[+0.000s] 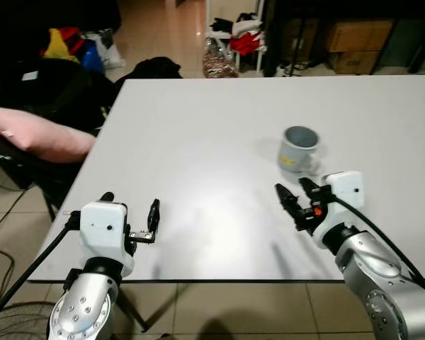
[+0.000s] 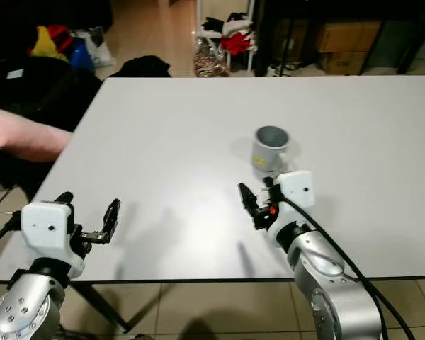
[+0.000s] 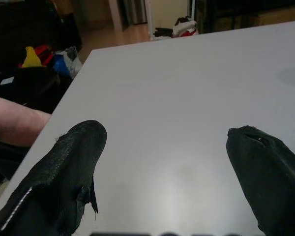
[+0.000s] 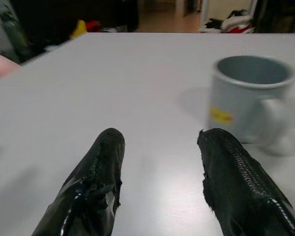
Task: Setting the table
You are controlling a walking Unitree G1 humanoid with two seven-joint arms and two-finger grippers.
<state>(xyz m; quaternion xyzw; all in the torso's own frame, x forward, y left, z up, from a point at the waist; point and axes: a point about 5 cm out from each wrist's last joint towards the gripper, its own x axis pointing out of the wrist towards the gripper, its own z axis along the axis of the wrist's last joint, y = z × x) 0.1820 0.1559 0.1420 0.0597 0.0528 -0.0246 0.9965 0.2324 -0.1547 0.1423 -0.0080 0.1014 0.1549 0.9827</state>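
Table [image 1: 219, 113] is white and carries one task item, a grey mug [image 1: 298, 149], upright, mouth up, yellow label on its side, handle pointing toward the table's right edge. Mug sits right of table centre, nearer the front edge than the back. R gripper [image 1: 295, 199] hovers over the table just in front of the mug, slightly to its left, apart from it; jaws moderately wide, nothing between them. In the R wrist view the mug [image 4: 248, 98] lies ahead and off toward one finger, not centred in the gap. L gripper [image 1: 131, 216] hangs at the front-left corner of the table, well apart from the mug, jaws wide and empty. Person's bare forearm off the table's left edge; clutter on the floor beyond the far edge. Step in hand, as judged: approach to the mug w/ R arm, grasp not yet made. Next move calls for shifting R gripper toward the mug so the body sits between the fingers, then closing; gap looks prob. wide enough, though hard to tell from this angle. Risk: off-centre finger nudges the mug.
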